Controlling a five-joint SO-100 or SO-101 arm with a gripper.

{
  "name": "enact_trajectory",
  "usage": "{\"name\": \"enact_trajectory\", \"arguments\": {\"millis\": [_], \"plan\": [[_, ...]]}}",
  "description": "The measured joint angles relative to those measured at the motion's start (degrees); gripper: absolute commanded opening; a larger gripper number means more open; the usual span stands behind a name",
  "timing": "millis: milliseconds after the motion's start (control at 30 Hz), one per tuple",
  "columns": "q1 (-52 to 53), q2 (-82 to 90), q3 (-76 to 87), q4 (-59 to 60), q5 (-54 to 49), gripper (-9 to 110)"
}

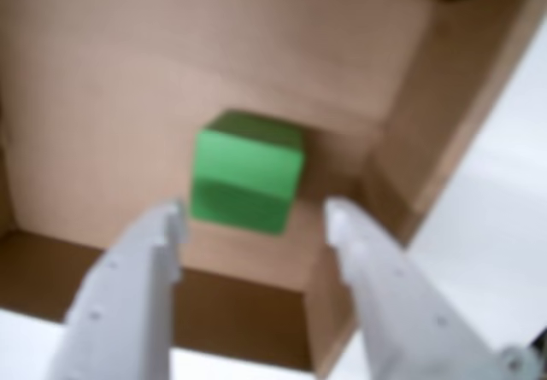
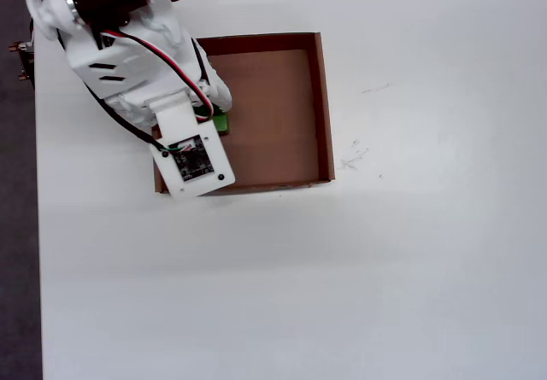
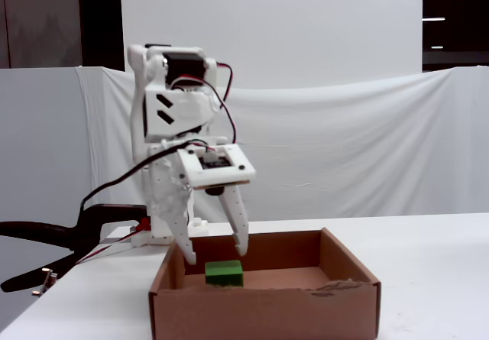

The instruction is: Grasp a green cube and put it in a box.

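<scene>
Resting on the floor of the cardboard box (image 3: 263, 309), the green cube (image 3: 224, 273) sits free of the hand (image 3: 214, 253) — in the fixed view both white fingertips hang just above it, one to each side, with daylight between them and the cube's top. The wrist view agrees: the hand (image 1: 254, 218) is spread wide, its two fingers apart and nothing between them, and the green cube (image 1: 248, 181) lies flat on the brown bottom beyond the tips, near one inner wall of the box (image 1: 444, 124). From overhead only a sliver of the green cube (image 2: 221, 123) shows beside the arm, toward the left part of the box (image 2: 323, 107) in that view.

So the cube looks delivered, and the step in hand, as I judge it, is the withdrawal. To do it well, the hand should keep its fingers spread and rise straight up before swinging anywhere — a sideways move at this height could clip the cube or catch a fingertip on the low wall next to it and drag the light box across the white desk (image 2: 342, 277). Lifting until the tips clear the rim, then pulling back toward the base, seems the safest order. There is no reason to close the fingers until they are well above the box.
</scene>
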Motion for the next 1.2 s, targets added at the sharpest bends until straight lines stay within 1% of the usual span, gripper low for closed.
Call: {"name": "enact_trajectory", "arguments": {"millis": [233, 267, 367, 500, 733, 1200], "plan": [[10.11, 12.30, 0.88, 11.07, 0.00, 23], [14.06, 18.63, 5.19, 13.71, 0.00, 23], [16.87, 24.26, 8.00, 13.62, 0.00, 23], [21.18, 34.80, 18.37, 14.24, 0.00, 23], [26.46, 47.20, 30.67, 14.41, 0.00, 23], [32.52, 68.82, 48.60, 16.70, 0.00, 23]]}}
